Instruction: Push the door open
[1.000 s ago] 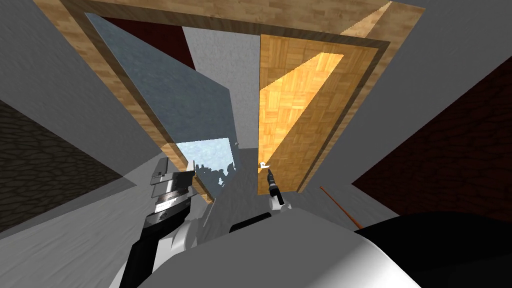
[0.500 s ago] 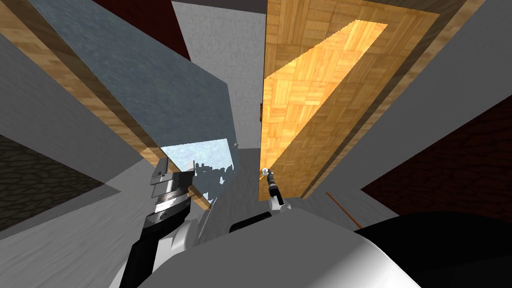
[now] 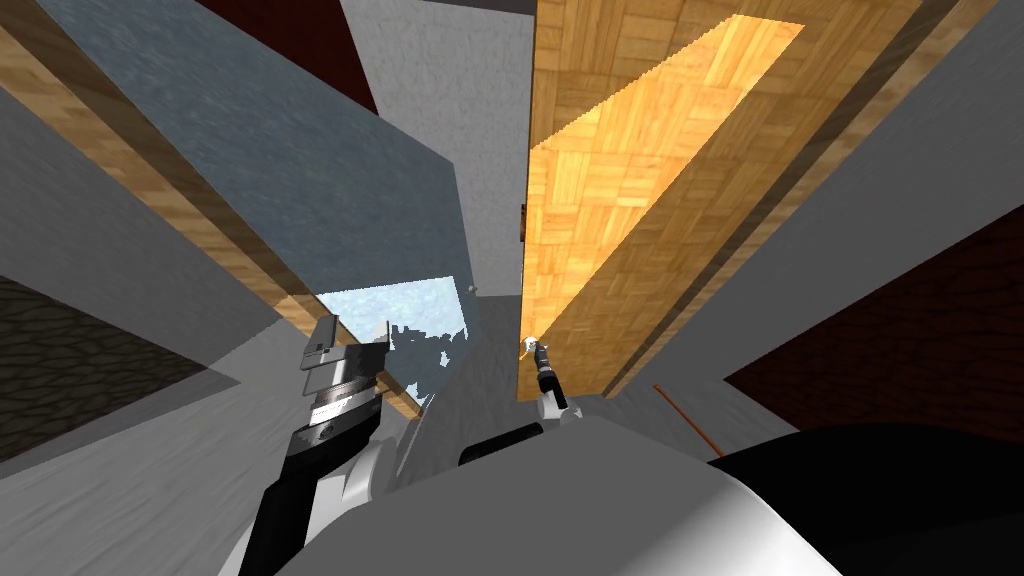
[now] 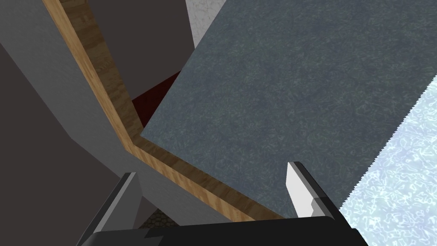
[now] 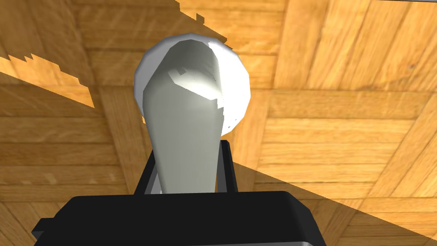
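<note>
At door edge: right gripper (image 3: 538, 351) at the white lever handle (image 3: 527, 343), by the door's (image 3: 600, 200) free edge
Right gripper, wrist view: gripper (image 5: 185, 181) clamped on the handle (image 5: 187, 128); dark fingers (image 5: 226, 166) pressed to both sides of the lever, round base flat against the door (image 5: 341, 128)
Door: wood parquet face, ajar, leaf angled away from its frame; bright wedge of light across the middle, shade around it
Handle: white-grey, lever pointed back at the gripper body, widening into the round base
Gap beside door: strip of grey wall (image 3: 470, 120) between the door edge and a blue-grey panel (image 3: 300, 150)
Left gripper: raised on the left in the head view (image 3: 350, 335), well apart from the door; fingers (image 4: 301, 188) spread wide with nothing between them, gripper (image 4: 213, 190) aimed at the panel (image 4: 277, 85)
Panel: flat, dark blue-grey, lower corner lit pale blue; edged by a wood frame (image 3: 240, 255)
Frame, left wrist view: light wood strip (image 4: 104, 85) bent at a corner, just beyond the fingertips
Right of door: dark red wall (image 3: 900, 330); thin reddish rod (image 3: 688, 415) slanted on the grey floor (image 3: 660, 390) near the door's foot
Contact: right gripper touching handle; left gripper touching nothing
</note>
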You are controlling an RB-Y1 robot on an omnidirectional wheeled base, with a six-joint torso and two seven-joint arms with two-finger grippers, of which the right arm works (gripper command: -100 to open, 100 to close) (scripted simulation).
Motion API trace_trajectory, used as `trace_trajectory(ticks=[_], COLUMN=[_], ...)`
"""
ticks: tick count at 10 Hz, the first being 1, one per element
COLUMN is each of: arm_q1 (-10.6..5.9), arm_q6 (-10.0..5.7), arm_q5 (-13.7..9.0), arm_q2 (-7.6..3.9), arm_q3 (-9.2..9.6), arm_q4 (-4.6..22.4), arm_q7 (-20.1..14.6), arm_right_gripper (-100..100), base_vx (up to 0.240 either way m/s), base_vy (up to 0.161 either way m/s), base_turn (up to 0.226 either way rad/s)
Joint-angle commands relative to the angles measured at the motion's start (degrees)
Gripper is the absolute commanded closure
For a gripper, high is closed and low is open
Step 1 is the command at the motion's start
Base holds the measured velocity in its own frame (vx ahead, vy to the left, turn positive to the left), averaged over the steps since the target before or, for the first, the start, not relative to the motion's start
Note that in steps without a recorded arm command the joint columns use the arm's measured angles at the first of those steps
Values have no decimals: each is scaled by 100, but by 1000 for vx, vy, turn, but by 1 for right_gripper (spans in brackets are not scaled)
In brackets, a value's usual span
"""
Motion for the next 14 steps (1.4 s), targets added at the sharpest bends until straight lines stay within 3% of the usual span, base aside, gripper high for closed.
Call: trace_trajectory(ticks=[1, 7, 14], arm_q1=[29, -8, -29], arm_q6=[-7, -40, -125], arm_q5=[2, -120, -376], arm_q2=[11, -146, -270], arm_q3=[8, -208, -653], arm_q4=[11, 26, 81], arm_q7=[-1, 94, 297], arm_right_gripper=[100, 100, 100], base_vx=[0, 136, 201], base_vy=[0, 19, 33], base_turn=[0, -26, -68])
